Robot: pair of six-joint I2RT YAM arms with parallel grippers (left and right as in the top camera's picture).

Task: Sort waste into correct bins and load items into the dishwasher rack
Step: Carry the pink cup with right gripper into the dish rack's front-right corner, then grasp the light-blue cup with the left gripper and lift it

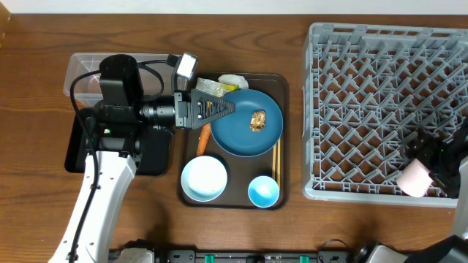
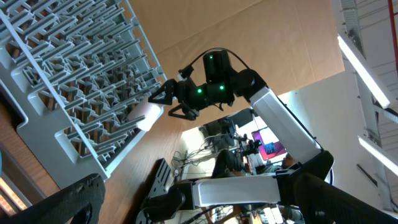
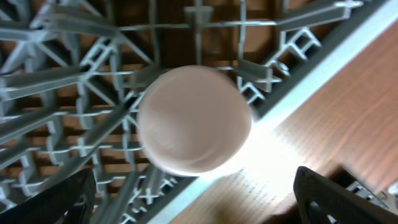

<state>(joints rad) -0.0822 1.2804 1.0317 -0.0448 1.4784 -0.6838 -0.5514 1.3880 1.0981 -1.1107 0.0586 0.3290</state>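
My right gripper is open at the front right corner of the grey dishwasher rack. The small pink cup rests in the rack ahead of the fingers, which stand wide apart and clear of it. My left gripper hangs open and empty at the left edge of the dark blue dish, which carries a brown food lump. Beside it lie the printed wrapper, white paper and the carrot piece. The white-and-blue bowl, blue cup and chopsticks are nearby.
All of these sit on a dark brown serving tray. The clear tub and black tray lie at the far left, partly under my left arm. The left wrist view looks across at the rack and the pink cup.
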